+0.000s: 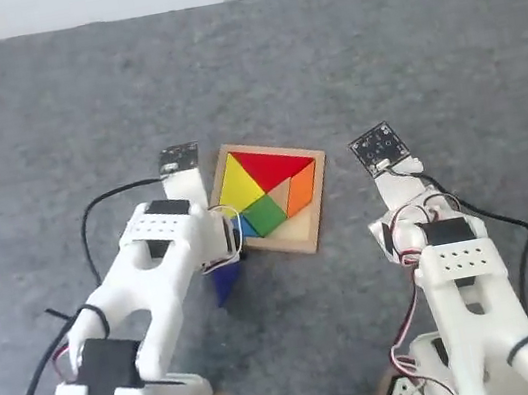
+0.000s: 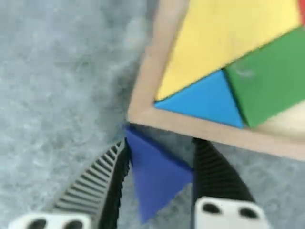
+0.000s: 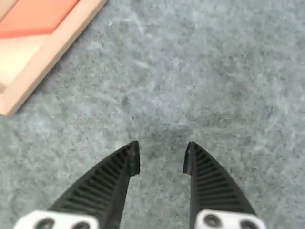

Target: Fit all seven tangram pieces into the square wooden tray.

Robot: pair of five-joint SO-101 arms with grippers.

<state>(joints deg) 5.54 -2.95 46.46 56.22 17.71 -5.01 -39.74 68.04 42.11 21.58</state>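
Observation:
The square wooden tray (image 1: 313,237) lies mid-table holding yellow (image 1: 234,186), red (image 1: 272,167), orange (image 1: 302,189), green (image 1: 265,215) and light blue (image 2: 205,100) pieces. A dark blue triangle (image 2: 155,174) (image 1: 226,283) sits just outside the tray's near corner (image 2: 143,114), and it is also seen under the left arm. My left gripper (image 2: 159,148) is part open around this dark blue triangle, one finger on each side. My right gripper (image 3: 162,157) hangs open over bare carpet, to the right of the tray (image 3: 43,62).
Grey carpet (image 1: 404,63) covers the table. Cables trail from both arms. The right arm's body (image 1: 468,295) stands at the lower right, the left arm's body (image 1: 134,331) at the lower left.

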